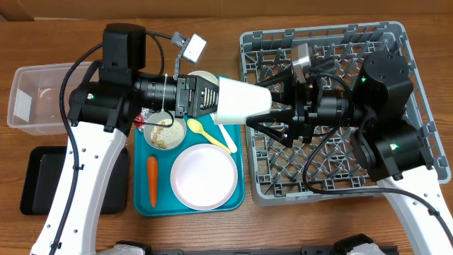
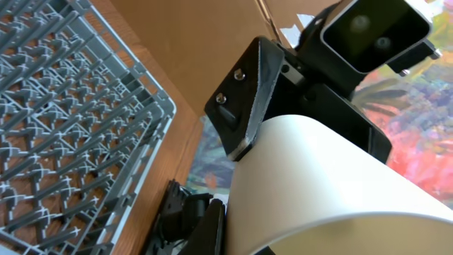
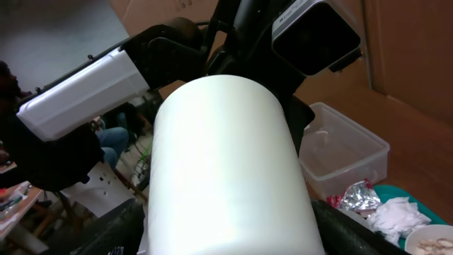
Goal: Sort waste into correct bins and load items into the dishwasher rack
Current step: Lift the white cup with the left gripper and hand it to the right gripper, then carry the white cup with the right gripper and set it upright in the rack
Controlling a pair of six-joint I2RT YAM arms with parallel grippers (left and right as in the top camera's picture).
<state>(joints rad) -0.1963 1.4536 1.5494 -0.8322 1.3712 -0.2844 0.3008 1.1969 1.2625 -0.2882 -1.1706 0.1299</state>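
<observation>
At the far left, we found the clear tub standing on the surface, with the black tray just in front of it. Neither held any waste that we could see.

Next came the teal tray. On it lay the carrot, the pink plate beside it, a bowl of crumbs, the yellow spoon and a paler utensil we took for the fork. A second bowl showed partly behind the left arm. The right wrist view showed the foil wrapper and the napkin lying side by side near the tub.

Above the tray's right edge, the left gripper had its jaws closed tight on the wide rim end of the white cup. The cup was held on its side in the air, narrow end pointing right, between the tray and the rack.

The right gripper met it there. Its jaws stood wide apart, one finger on either side of the cup's narrow end. We could not tell whether they pressed on the cup.

The dishwasher rack lay furthest right, under the right arm. We saw no items loaded in the parts that showed.
</observation>
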